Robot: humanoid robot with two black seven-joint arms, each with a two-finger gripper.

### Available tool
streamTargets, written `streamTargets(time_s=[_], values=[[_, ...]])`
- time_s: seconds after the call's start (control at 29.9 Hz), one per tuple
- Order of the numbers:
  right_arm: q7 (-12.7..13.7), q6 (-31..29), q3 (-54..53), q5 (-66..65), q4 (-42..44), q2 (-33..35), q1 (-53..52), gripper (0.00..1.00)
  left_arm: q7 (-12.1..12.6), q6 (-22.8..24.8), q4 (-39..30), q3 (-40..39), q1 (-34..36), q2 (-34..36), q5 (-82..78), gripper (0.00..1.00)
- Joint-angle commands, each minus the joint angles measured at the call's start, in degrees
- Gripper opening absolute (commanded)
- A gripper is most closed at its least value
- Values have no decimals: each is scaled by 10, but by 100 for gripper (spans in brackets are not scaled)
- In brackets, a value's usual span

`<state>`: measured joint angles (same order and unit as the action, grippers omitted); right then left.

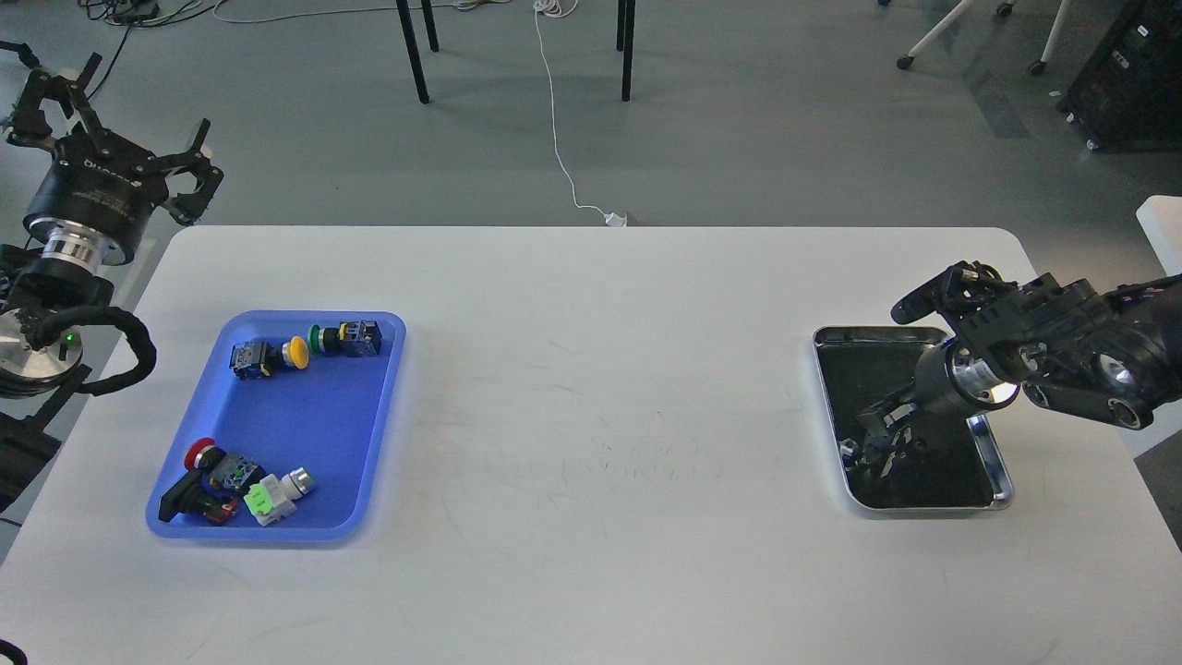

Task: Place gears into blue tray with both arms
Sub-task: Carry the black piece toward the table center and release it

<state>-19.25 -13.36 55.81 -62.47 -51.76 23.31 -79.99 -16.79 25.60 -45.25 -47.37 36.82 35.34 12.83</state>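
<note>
White bench (591, 388) carries a rectangular blue plastic tray (365, 434) at left, holding only coloured push-button switches (268, 356). Right fingers (877, 443) reach into a shiny steel tray (1002, 480); their state and any gears are indiscernible. Left fingers (111, 120) hover spread, holding nothing.

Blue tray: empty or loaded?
Loaded. The blue tray holds push-button switches at the far end and more at the near-left corner. No gears visible in it.
</note>
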Motion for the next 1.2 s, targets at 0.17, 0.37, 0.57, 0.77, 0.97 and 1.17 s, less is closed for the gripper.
streamTargets(time_s=[0.17,0.37,0.57,0.77,0.97,1.17], values=[[-1,0,1,-3,-4,8,-3,18,0,2,0,0,0,10,0,98],[-6,0,0,-6,-20,27,-43,16,0,2,0,0,0,14,1,98],[-6,-3,-38,4,-128,46,-157,16,0,2,0,0,0,16,1,98],[-7,4,-49,46,-191,-24,-192,16,0,-2,0,0,1,14,1,98],[-8,40,-52,101,-166,-162,-157,16,1,-1,0,3,2,16,-1,98],[-9,51,-54,120,-101,-233,-116,16,2,3,0,5,1,31,-1,98]])
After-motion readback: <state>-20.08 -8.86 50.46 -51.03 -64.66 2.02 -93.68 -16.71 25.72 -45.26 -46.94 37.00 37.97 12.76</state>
